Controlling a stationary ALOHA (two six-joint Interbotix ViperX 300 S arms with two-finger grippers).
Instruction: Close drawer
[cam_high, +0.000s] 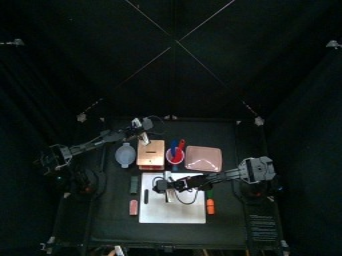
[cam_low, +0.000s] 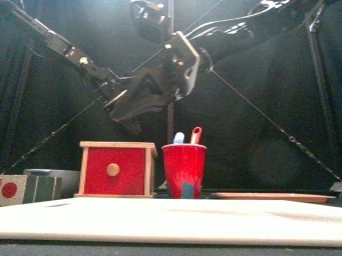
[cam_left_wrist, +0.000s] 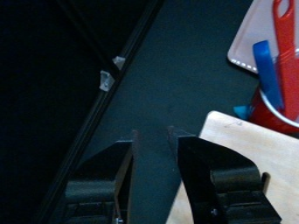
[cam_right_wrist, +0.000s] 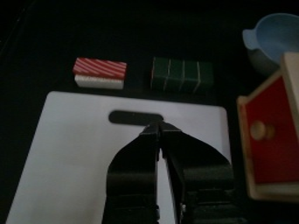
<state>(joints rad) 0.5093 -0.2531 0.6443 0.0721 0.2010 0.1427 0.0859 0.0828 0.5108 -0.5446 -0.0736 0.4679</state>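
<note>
White sheet (cam_low: 174, 220) fills the foreground of the front view. Above it the right gripper (cam_right_wrist: 156, 128) hangs with its jaws clenched tip to tip on nothing. The left gripper (cam_left_wrist: 153, 133) has its jaws released, a bare strip of tabletop (cam_left_wrist: 163, 79) showing between them.

The likely trouble is a push that moves the wrong thing. The box (cam_left_wrist: 239, 144) looks light and loose on the tabletop. A nudge landing on its frame instead of the red-fronted drawer (cam_right_wrist: 281, 109), or glancing off the knob (cam_right_wrist: 258, 130), could slide the whole box back. That might also knock the red cup (cam_low: 185, 170) just beside it, unless the left arm braces the far side.

In the top view, the drawer sits left of centre, its front facing the lower edge of the frame. The right jaws are below it and slightly right, near but not touching. The left jaws are just above its upper-left corner, also clear of it. How far the drawer stands out of the box cannot be told.
</note>
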